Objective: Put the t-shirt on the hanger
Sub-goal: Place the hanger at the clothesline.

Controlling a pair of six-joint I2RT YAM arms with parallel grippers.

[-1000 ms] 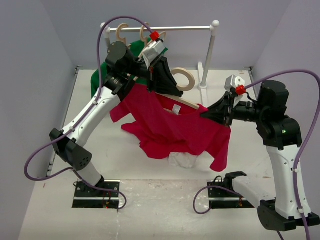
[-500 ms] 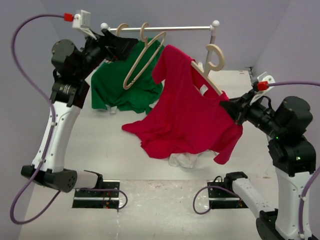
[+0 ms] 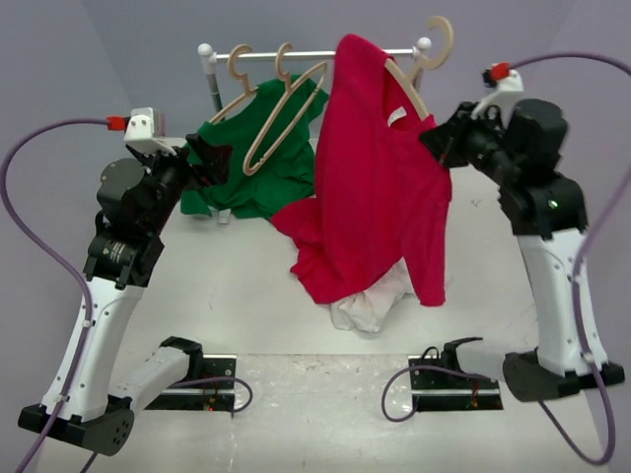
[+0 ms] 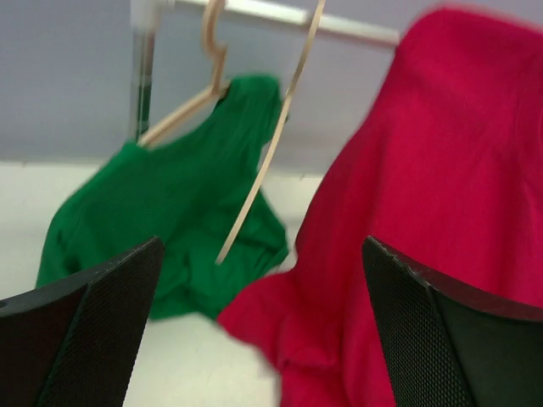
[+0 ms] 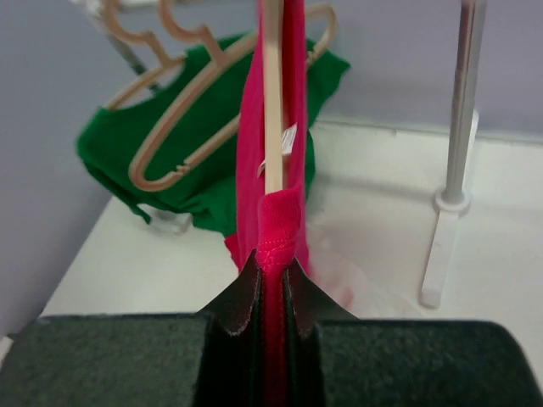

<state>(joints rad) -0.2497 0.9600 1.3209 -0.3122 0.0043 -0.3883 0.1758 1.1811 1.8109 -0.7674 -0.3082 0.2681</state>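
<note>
Left gripper (image 3: 209,158): jaws wide, holding nothing, beside green shirt (image 3: 251,168), well apart from the work; red t-shirt (image 3: 370,187) draped over 1 wooden hanger (image 3: 409,94); right gripper (image 3: 434,143) clamped on hanger's lower end through the cloth; hanger's long axis runs steeply up from it, hook near right end of rail (image 3: 345,54); whether hooked over, cannot tell; right arm nearer.

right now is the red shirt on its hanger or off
On: the red shirt drapes from the wooden hanger, whose arm passes through its neck opening.
</note>
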